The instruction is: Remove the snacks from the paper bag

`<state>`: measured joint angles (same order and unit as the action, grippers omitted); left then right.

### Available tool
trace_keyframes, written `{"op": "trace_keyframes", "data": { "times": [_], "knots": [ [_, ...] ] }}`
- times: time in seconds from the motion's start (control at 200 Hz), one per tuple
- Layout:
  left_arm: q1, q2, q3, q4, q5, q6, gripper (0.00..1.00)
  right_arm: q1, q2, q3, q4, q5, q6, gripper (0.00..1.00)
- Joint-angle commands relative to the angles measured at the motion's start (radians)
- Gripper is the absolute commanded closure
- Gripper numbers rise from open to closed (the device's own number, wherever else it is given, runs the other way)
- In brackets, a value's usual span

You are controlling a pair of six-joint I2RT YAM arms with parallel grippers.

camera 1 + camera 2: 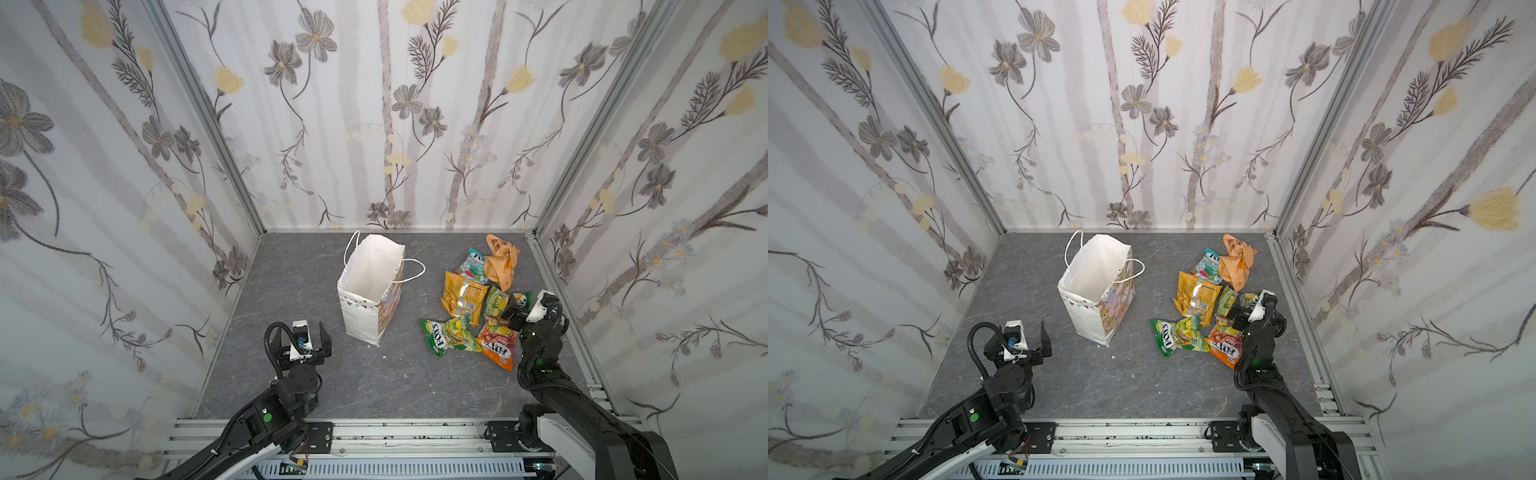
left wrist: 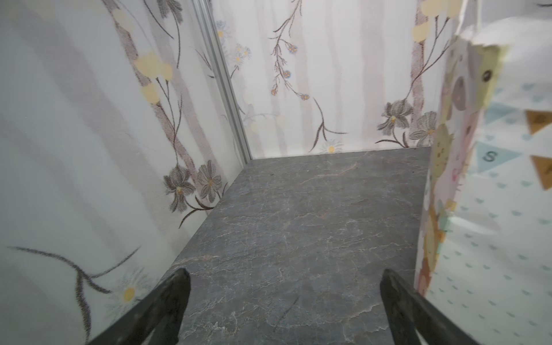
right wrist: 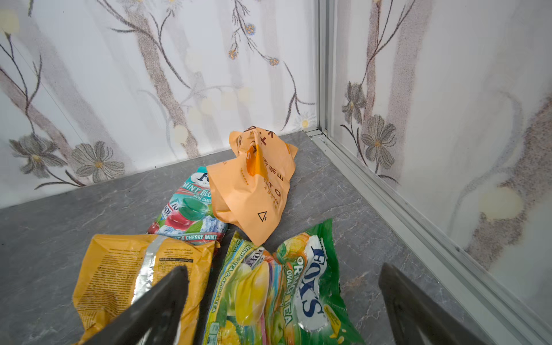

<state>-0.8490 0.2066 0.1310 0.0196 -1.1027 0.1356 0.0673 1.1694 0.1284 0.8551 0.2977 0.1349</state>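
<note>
paper bag (image 1: 370,291) looks emptied — snacks (image 1: 464,296) out
it stands upright, mouth open, nothing showing inside. snacks lie heaped to its right, well apart. my right gripper (image 3: 283,274) hangs over that heap, fingers wide, holding nothing; my left gripper (image 2: 285,280), wide and empty, sits just left of the bag. i'd lift straight up so no packet drags — then peek at the bag's floor.

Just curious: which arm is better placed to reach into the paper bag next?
Probably left: the open left gripper sits beside the paper bag; the right gripper hovers over the snacks.
</note>
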Motion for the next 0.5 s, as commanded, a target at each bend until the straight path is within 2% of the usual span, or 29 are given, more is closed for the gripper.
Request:
{"op": "trace_keyframes", "data": {
  "times": [0.0, 0.1, 0.19, 0.265, 0.335, 0.42, 0.495],
  "knots": [
    [0.154, 0.039, -0.03, 0.192, 0.126, 0.023, 0.0, 0.014, 0.098, -0.038, 0.418, 0.0, -0.123, 0.0],
    [0.325, 0.139, -0.043, 0.251, 0.298, -0.037, 0.0, 0.027, 0.218, -0.014, 0.487, -0.028, -0.135, 0.01],
    [0.439, 0.282, -0.052, 0.373, 0.421, -0.081, 0.0, 0.043, 0.372, -0.023, 0.708, -0.006, -0.164, 0.0],
    [0.526, 0.43, -0.056, 0.504, 0.536, -0.109, 0.0, 0.044, 0.299, 0.021, 0.489, -0.039, -0.154, 0.0],
    [0.597, 0.58, -0.058, 0.649, 0.622, -0.117, 0.0, 0.041, 0.35, 0.018, 0.584, -0.046, -0.161, 0.0],
    [0.665, 0.77, -0.043, 0.815, 0.703, -0.121, 0.0, 0.037, 0.325, 0.04, 0.499, -0.032, -0.146, 0.0],
    [0.714, 0.94, -0.007, 0.927, 0.783, -0.116, 0.0, 0.036, 0.339, 0.034, 0.534, -0.032, -0.147, 0.0]
  ]
}}
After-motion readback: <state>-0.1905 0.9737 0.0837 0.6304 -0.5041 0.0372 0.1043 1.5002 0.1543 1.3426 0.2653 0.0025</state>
